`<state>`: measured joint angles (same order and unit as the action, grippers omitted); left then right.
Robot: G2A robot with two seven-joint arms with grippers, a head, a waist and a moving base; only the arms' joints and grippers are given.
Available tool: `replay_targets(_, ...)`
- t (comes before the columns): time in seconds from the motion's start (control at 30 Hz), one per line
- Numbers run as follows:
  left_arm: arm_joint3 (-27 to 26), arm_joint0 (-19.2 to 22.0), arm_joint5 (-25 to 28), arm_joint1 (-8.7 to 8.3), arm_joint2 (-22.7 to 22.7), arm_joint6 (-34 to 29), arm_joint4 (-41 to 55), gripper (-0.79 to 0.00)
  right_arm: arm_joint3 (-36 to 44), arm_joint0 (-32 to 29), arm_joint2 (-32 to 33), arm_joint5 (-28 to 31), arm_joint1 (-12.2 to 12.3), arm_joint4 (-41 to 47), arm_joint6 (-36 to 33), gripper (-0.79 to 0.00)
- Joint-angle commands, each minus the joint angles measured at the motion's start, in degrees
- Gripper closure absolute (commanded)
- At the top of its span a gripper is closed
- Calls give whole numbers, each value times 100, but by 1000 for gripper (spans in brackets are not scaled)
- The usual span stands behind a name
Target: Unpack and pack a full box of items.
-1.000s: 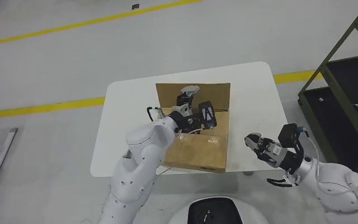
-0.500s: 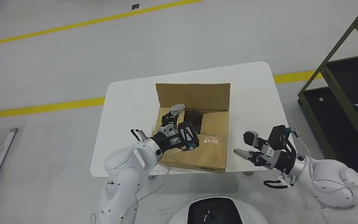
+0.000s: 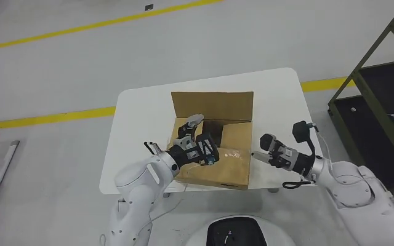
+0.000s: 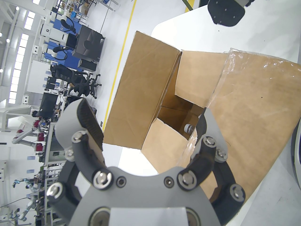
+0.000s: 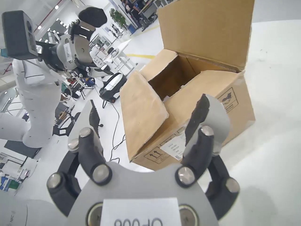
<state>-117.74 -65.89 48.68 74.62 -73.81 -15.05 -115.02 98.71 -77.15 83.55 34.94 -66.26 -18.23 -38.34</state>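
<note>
White table (image 3: 143, 117), box (image 3: 212, 103), left tool (image 4: 144, 113) spread, empty

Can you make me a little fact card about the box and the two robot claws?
surface: white table, with the box standing on it
box: brown cardboard box, top partly open
flap: far flap standing upright
inside: small grey-topped thing, mostly hidden, too little showing to name it
left arm: left claw open and holding nothing, above the box
right arm: right claw open and holding nothing, close beside the box's side; whether it touches cannot be told
</note>
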Motion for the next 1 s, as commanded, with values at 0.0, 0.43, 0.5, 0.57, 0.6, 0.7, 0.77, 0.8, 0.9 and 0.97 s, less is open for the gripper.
replay_targets(0.0,0,0,0,0,0,0,0,-785,-77,113,-93,-48,3,28,-130,-283)
replay_targets(0.43,0,0,0,0,0,0,0,-785,-481,510,-481,-278,36,-253,-301,-342)
replay_targets(0.5,0,0,0,0,0,0,0,-785,-495,525,-502,-284,43,-293,-285,-348)
replay_targets(0.57,0,0,0,0,0,0,0,-785,-496,525,-519,-294,50,-299,-257,-357)
replay_targets(0.6,0,0,0,0,0,0,0,-785,-499,524,-525,-298,52,-292,-251,-351)
replay_targets(0.7,0,0,0,0,0,0,0,-785,-516,539,-555,-308,65,-290,-287,-339)
replay_targets(0.77,0,0,0,0,0,0,0,-785,-519,558,-603,-306,74,-267,-350,-342)
replay_targets(0.8,0,0,0,0,0,0,0,-785,-519,568,-612,-314,77,-261,-371,-342)
replay_targets(0.9,0,0,0,0,0,0,0,-785,-527,587,-642,-307,88,-234,-379,-345)
replay_targets(0.97,0,0,0,0,0,0,0,-785,-525,601,-671,-306,99,-210,-441,-342)
